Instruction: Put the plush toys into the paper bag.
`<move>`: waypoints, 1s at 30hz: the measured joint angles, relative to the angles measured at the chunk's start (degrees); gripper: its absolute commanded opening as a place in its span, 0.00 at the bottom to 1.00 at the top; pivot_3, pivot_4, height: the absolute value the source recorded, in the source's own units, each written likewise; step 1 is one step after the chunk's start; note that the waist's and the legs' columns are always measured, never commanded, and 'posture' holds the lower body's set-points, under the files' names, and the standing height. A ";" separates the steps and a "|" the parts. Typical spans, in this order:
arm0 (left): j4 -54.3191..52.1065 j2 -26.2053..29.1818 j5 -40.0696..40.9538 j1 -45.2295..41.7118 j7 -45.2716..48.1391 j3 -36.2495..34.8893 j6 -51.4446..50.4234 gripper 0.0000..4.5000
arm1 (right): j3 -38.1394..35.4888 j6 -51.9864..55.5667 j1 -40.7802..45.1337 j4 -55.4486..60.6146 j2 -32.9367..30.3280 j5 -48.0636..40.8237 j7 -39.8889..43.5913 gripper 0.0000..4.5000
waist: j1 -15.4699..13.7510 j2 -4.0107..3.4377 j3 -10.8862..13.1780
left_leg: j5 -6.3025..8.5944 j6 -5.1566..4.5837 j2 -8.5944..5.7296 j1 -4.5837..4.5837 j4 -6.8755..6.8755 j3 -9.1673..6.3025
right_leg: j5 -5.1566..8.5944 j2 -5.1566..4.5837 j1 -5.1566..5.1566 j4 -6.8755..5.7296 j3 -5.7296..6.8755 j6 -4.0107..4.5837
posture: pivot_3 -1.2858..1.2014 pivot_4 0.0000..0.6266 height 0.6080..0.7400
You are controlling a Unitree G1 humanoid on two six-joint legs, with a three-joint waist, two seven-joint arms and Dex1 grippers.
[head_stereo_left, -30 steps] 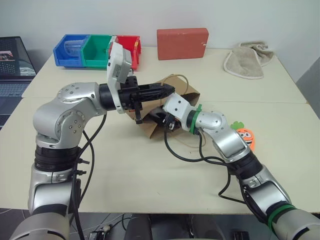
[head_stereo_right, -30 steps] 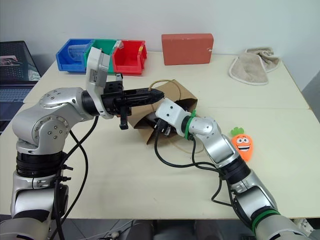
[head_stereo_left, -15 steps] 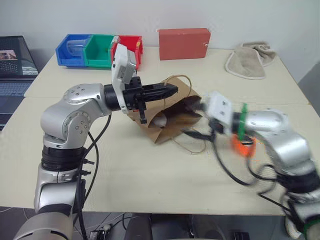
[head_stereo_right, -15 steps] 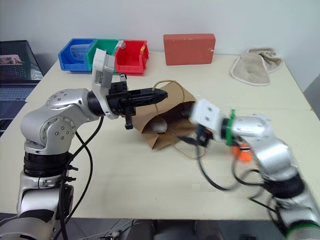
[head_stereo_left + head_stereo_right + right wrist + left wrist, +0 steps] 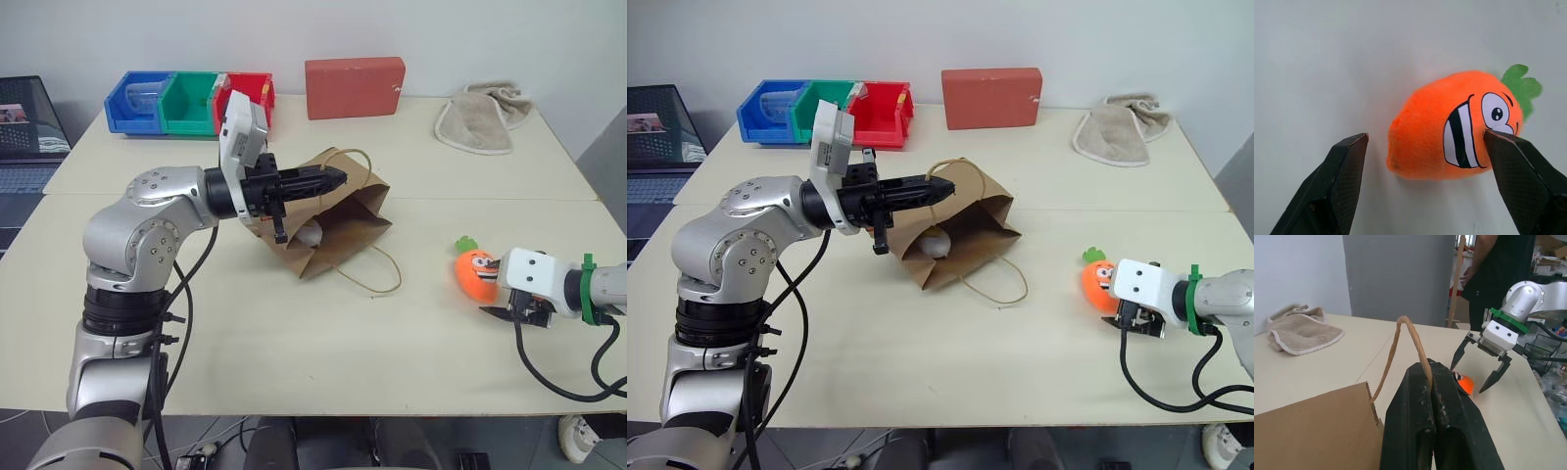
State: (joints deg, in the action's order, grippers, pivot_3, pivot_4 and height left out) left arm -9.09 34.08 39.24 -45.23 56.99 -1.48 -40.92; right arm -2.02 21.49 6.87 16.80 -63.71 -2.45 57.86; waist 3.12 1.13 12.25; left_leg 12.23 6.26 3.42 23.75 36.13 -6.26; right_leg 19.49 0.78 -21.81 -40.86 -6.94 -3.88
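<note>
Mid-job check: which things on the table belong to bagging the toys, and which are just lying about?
Job:
paper bag, its handle pinched by the shut left gripper
white plush inside the bag
carrot plush on the table, open right gripper at it

Lying about:
red box
beige towel
coloured bins
laptop

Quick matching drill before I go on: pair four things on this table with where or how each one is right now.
1. white egg-shaped plush toy
2. orange carrot plush toy
3. left end effector
4. right end effector

a. open, one finger either side of the carrot
b. inside the brown paper bag
c. shut on the bag's string handle
d. lying on the table

Pairs: 1-b, 2-d, 3-c, 4-a
</note>
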 measured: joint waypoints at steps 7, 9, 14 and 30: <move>-0.08 0.16 -0.13 0.09 -0.05 0.00 0.00 0.00 | 3.24 -5.79 3.93 -5.98 3.03 4.24 -3.47 0.43 | 0.04 -0.01 0.00 | 0.00 0.01 -0.01 0.00 0.00 -0.03 | 0.00 -0.01 0.01 0.00 0.02 -0.01 | 0.52 0.24 1.00; -0.07 0.25 -0.13 0.12 -0.09 0.00 0.00 0.00 | 3.34 -6.30 4.44 -6.28 3.47 4.53 -3.46 0.27 | 0.02 -0.01 0.00 | 0.00 0.01 -0.01 0.00 0.00 -0.03 | -0.01 -0.01 0.02 0.00 0.02 -0.01 | 0.52 0.24 1.00; -0.07 0.29 -0.11 0.12 -0.12 -0.02 -0.01 0.00 | 3.09 -5.77 5.41 -6.22 3.55 2.91 -2.20 0.00 | 0.02 -0.01 0.00 | 0.00 0.01 -0.01 -0.01 0.00 -0.03 | -0.01 -0.01 0.03 -0.01 0.03 -0.01 | 0.52 0.24 1.00; 0.70 1.50 1.25 -1.76 1.14 -1.28 -0.94 0.00 | 13.07 11.10 26.92 6.74 19.94 -12.44 -3.61 0.00 | 0.12 0.01 0.00 | -0.01 0.03 0.02 -0.01 0.03 -0.15 | -0.02 0.00 0.04 -0.02 0.14 -0.01 | 0.52 0.24 1.00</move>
State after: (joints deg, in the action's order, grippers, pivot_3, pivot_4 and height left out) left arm -8.39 35.58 40.49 -46.99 58.13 -2.76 -41.86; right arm 11.04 32.59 33.80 23.53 -43.76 -14.89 54.25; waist 3.24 1.14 12.25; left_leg 12.22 6.28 3.43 23.74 36.15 -6.40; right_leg 19.47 0.79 -21.77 -40.89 -6.81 -3.89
